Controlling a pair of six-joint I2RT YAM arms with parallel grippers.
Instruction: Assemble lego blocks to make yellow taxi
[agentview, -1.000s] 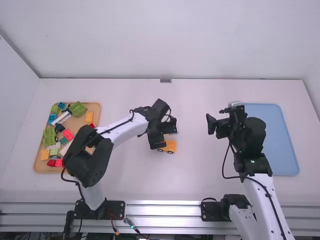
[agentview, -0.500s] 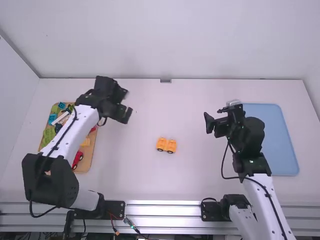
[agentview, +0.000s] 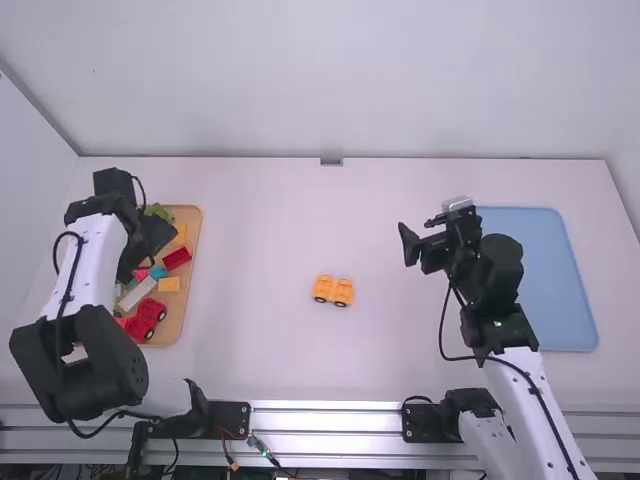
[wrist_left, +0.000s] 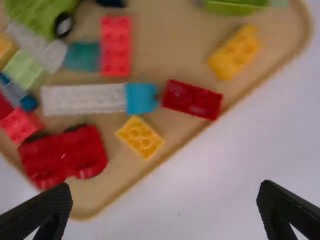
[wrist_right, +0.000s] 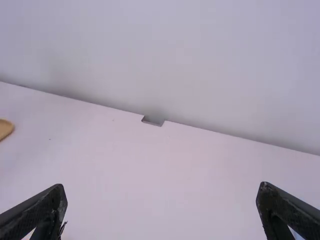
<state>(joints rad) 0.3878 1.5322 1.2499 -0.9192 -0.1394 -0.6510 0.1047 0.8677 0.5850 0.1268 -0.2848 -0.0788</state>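
Hovering elbow-bent over the tray (agentview: 194, 228), our left end effector (agentview: 150, 254) gapes wide.
Well right of the tray, our right end effector (agentview: 417, 236) hangs wide.

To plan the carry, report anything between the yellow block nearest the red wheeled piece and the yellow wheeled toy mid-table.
Nothing visible stands between the yellow block and the yellow wheeled toy, just the tray's edge and tabletop.

The wheeled base (agentview: 333, 291) was orange-yellow, the tray (agentview: 176, 312) light tan (nearly caramel), the mat (agentview: 550, 285) pale blue, the table (agentview: 255, 290) white.
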